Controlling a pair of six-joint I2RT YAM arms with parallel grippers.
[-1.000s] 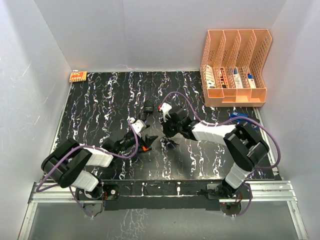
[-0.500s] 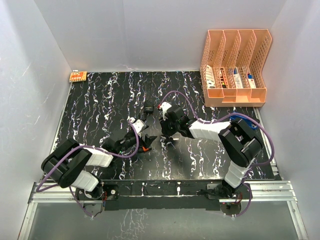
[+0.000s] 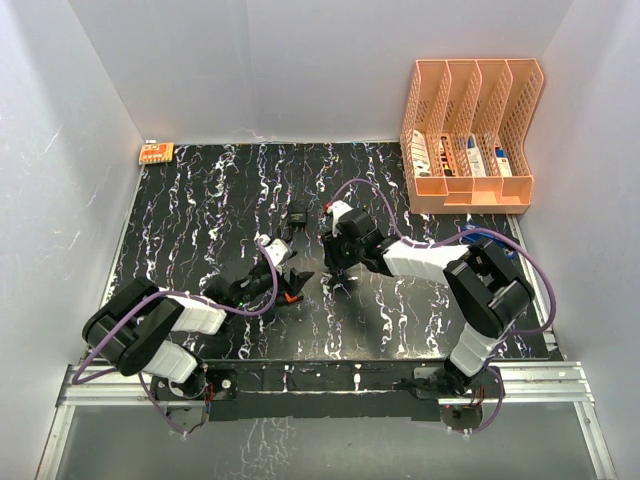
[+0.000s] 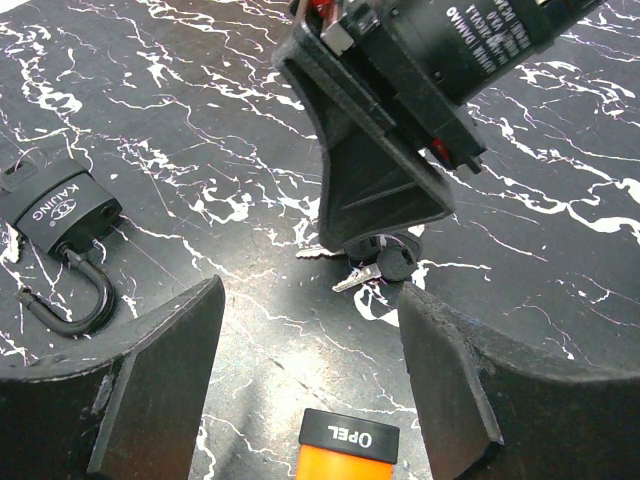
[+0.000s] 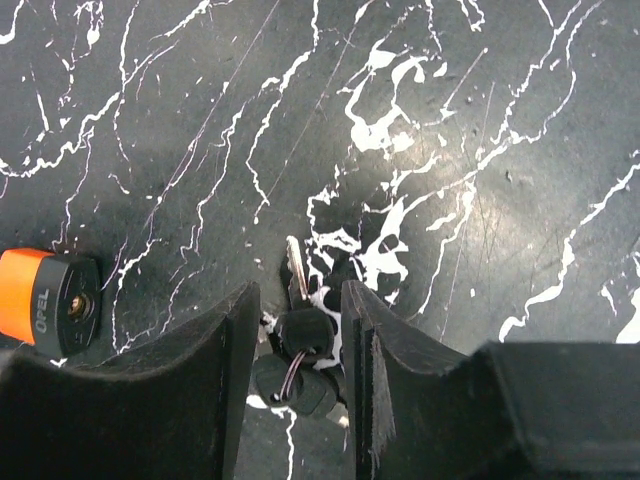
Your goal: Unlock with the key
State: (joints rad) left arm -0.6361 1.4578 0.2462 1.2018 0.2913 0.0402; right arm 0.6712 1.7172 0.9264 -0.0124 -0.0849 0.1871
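R pincer [image 5: 300, 298] narrowly spread, straddling keys [image 5: 305, 330]; L pincer [image 4: 310, 298] spread wide over orange padlock [image 4: 350, 445].

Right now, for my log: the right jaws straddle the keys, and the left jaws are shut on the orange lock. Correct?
The left jaws stand open around the orange lock, per the left wrist view; the right jaws do straddle the keys.

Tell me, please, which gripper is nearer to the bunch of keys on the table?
Right. The right gripper straddles the keys, one finger on either side. The left gripper sits a short way off, open over the orange padlock.
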